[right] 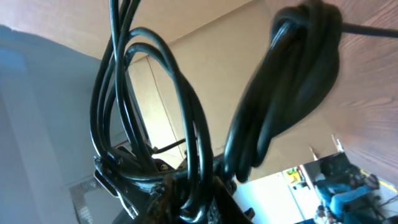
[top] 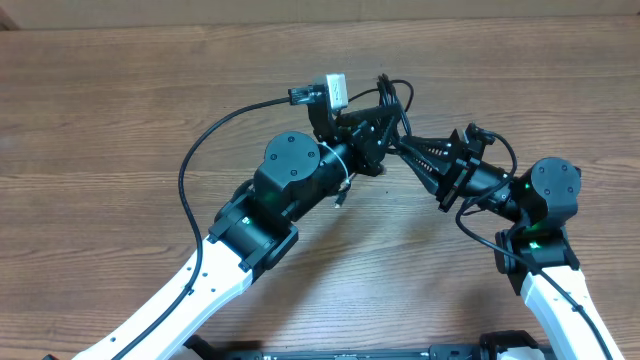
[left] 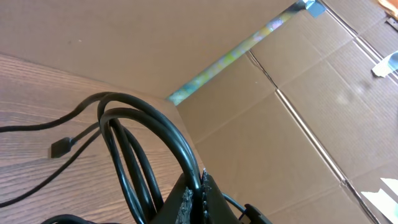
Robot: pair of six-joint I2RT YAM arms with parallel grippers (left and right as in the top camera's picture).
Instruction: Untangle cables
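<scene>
- Cables (top: pixel 392 98): one tangled bundle in the upper centre of the overhead view. It sits right between the two end effectors, which meet nearly tip to tip there above the worktop (top: pixel 120 130).
- Left end effector (top: pixel 365 140): jaws fully closed and clamped on the cables. In its wrist view the loops rise from the fingertips at bottom centre and arch toward the upper left of the frame.
- Right end effector (top: pixel 418 152): against the right side of the bundle. In its wrist view the loops run down to the fingers at bottom centre. The jaws are nearly closed, but the frame is blurred, so we cannot tell whether they grip.
- Count: two arms, two end effectors, one bundle.
- Left wrist view: at least three loops side by side. We cannot tell how many separate cables they make.
- One black plug (left: pixel 60 147) hangs above the worktop at the left of the left wrist view, with thin strands trailing beside it.
</scene>
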